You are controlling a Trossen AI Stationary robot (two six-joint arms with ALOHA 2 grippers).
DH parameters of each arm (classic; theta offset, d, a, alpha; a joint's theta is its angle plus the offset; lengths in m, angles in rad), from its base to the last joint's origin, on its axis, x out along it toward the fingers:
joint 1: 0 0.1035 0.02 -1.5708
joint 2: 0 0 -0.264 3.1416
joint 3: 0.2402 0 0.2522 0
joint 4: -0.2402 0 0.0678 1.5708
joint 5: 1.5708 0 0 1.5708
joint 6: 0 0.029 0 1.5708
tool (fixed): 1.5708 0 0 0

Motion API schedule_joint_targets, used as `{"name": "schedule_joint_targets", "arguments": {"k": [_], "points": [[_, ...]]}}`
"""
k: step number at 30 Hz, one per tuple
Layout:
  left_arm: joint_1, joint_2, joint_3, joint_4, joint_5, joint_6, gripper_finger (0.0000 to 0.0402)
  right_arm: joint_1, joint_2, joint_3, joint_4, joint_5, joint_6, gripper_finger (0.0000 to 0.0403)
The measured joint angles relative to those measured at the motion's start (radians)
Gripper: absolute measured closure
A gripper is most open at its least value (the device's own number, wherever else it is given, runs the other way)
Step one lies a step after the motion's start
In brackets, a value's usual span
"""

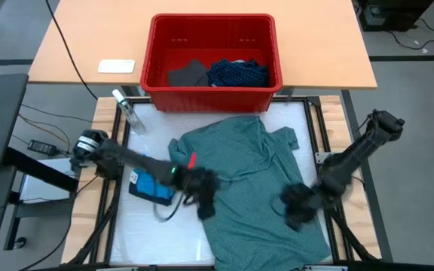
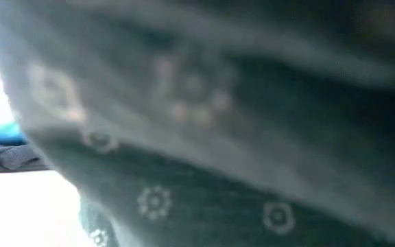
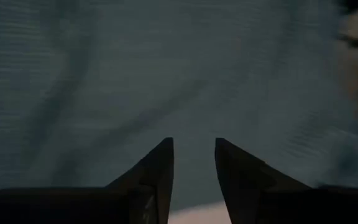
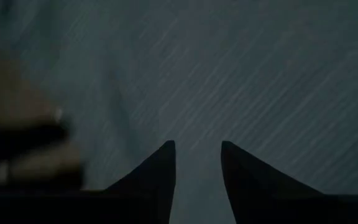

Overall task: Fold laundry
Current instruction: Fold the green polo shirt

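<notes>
Over on the left, the left arm reaches in across the worktop (image 1: 126, 233); just under its forearm lies the bright blue small garment (image 1: 152, 187), flat on the white surface and just clear of the shirt's left edge; a clear spray bottle (image 1: 129, 113) lies near the worktop's far-left corner, well apart from the cloth. The left gripper (image 1: 204, 197) is moving above the left side of the grey-green shirt (image 1: 251, 181); from the wrist its two fingers (image 3: 160, 168) stand a little apart, a narrow gap between them, cloth right ahead but nothing pinched between the tips.

Centre now: the grey-green shirt is spread wide over the middle of the worktop, rumpled, collar end toward the red bin (image 1: 211, 89); the low view is almost filled by its flower-dotted weave (image 2: 252, 206). The red bin stands beyond the shirt on the wooden table; inside it, a charcoal-grey piece (image 1: 188, 74) on the left, a navy dotted piece (image 1: 238, 73) beside it on the right.

On the right, the right gripper (image 1: 298, 205) is moving above the shirt's right side; its fingers (image 4: 163, 168) are likewise partly open, fabric close in front, nothing held.
</notes>
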Motion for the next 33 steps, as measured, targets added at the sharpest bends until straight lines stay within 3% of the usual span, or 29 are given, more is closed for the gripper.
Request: {"name": "schedule_joint_targets", "arguments": {"k": [6,9,12,19,22,27,30,33], "points": [[0.249,0.032,-0.075,0.036,0.014,0.096,0.0279,-0.244,0.045,-0.176,0.223,0.035,0.034,0.0289],[0.346,0.032,-0.161,0.032,0.036,0.037,0.0279,-0.300,0.097,-0.228,0.339,0.039,0.057,0.0306],[0.403,0.032,-0.257,0.007,0.137,-0.069,0.0279,-0.307,0.155,-0.239,0.405,-0.021,0.057,0.0323],[0.341,0.021,-0.397,0.036,0.488,-0.180,0.0279,-0.230,0.244,-0.201,0.575,-0.334,0.018,0.0337],[0.284,0.017,-0.382,0.033,0.605,-0.175,0.0279,-0.197,0.227,-0.170,0.543,-0.325,0.057,0.0337],[0.244,-0.037,-0.277,0.051,0.597,-0.078,0.0279,-0.202,0.157,-0.148,0.450,-0.097,0.132,0.0337],[0.293,-0.044,-0.209,0.046,0.499,0.015,0.0279,-0.236,0.148,-0.148,0.341,0.030,0.183,0.0337],[0.385,-0.045,-0.148,0.055,0.369,0.107,0.0279,-0.281,0.168,-0.172,0.282,0.038,0.177,0.0337]]}}
